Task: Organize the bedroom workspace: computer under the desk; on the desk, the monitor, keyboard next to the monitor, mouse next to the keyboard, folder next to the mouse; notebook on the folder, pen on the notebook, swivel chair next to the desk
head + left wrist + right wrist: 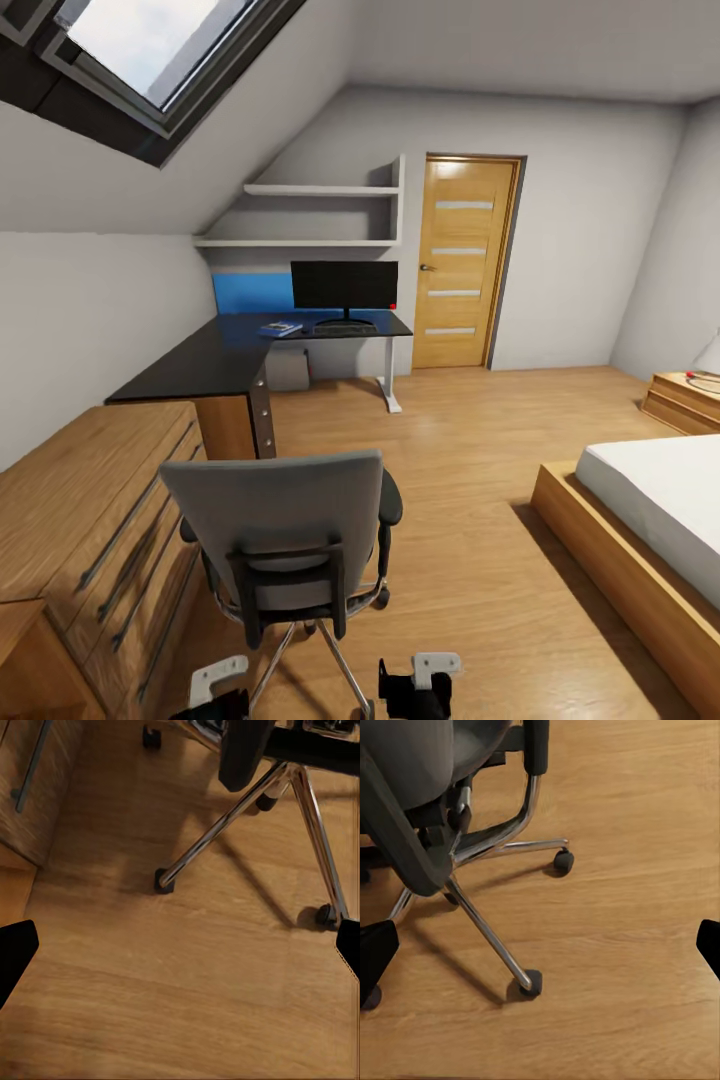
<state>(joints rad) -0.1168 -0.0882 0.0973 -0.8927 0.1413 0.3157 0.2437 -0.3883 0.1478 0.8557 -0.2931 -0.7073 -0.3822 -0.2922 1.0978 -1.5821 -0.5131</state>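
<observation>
The grey swivel chair (275, 520) stands close in front of me, its back toward me, well short of the black-topped desk (200, 365). On the desk's far end stand the monitor (344, 285), the keyboard (345, 327) before it, and the blue folder (280, 328) to its left. A grey computer (288, 370) sits under the desk. Mouse, notebook and pen are too small to make out. My left gripper (180, 952) and right gripper (540, 949) hang open and empty above the floor, by the chair's chrome base (487, 934).
A light-wood chest of drawers (90, 520) runs along the left wall beside the chair. A bed on a wooden frame (650, 520) fills the right side. The oak door (465, 262) is shut at the back. Bare plank floor (460, 470) lies between chair, desk and bed.
</observation>
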